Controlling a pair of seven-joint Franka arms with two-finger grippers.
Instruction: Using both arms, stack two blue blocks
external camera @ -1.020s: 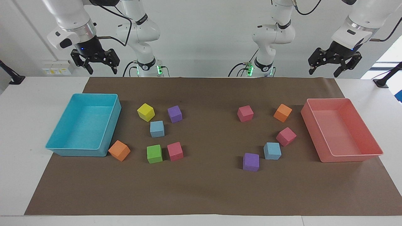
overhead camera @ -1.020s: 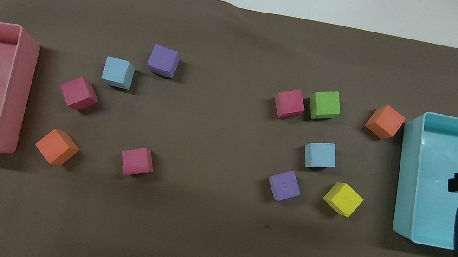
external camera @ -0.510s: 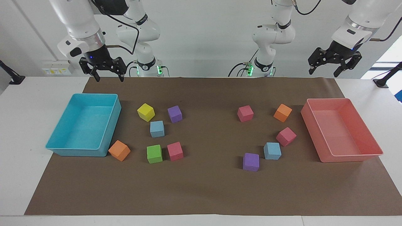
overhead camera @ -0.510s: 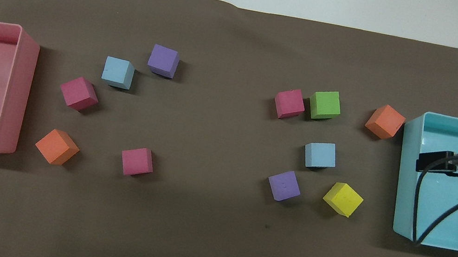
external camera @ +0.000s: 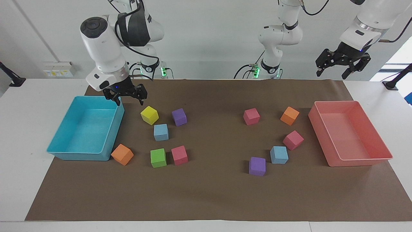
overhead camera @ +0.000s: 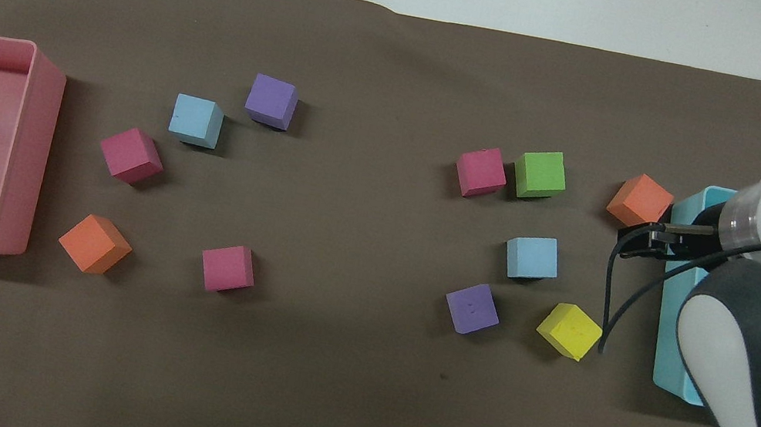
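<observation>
Grippers both spread wide, nothing held. Right gripper hangs at mid-height over the mat's strip between the turquoise bin and the yellow cube, by the bin's robot-side corner; fingers point down, not touching anything. Left gripper is parked high up near the pink bin at the left arm's end, waiting.

Blue blocks, 2 of them, both flat on the brown mat, well apart, unstacked. Blue block #1 sits toward the right arm's end, mid-cluster: yellow cube & purple cube nearer the robots than it, green cube & pink cube farther. Not touching any neighbour. Blue block #2 sits toward the left arm's end, just beside a second purple cube and near a pink cube that's turned at an angle.

Other bits: orange cube right against the turquoise bin's corner; another orange cube & pink cube closer to the robots on the left arm's half. Both bins have no cubes in them.
</observation>
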